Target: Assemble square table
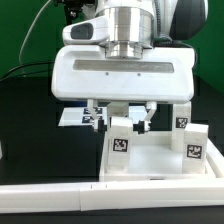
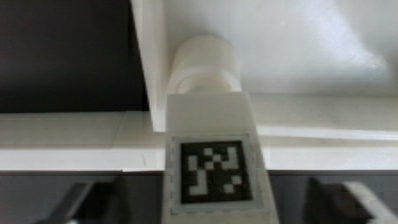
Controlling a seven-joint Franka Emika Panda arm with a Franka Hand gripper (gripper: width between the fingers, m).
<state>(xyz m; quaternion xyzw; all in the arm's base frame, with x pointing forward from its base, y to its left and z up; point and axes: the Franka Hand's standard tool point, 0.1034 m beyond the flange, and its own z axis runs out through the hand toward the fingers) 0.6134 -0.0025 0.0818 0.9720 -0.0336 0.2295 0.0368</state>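
Your gripper (image 1: 131, 118) stands over a tagged leg (image 2: 210, 150) upright on the square plate (image 1: 150, 160), jaws apart, apparently holding nothing. Before retreating, confirm the leg sits square in its socket; then lift straight up.

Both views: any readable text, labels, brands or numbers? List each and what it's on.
No words, brand names or numbers are readable in either view.
Only signs: black-and-white square tags, patterns rather than text.
One on the leg between the gripper fingers, wrist view.
Others on the upright legs of the square table, exterior view.
Tags on the marker board behind: too small to make out.
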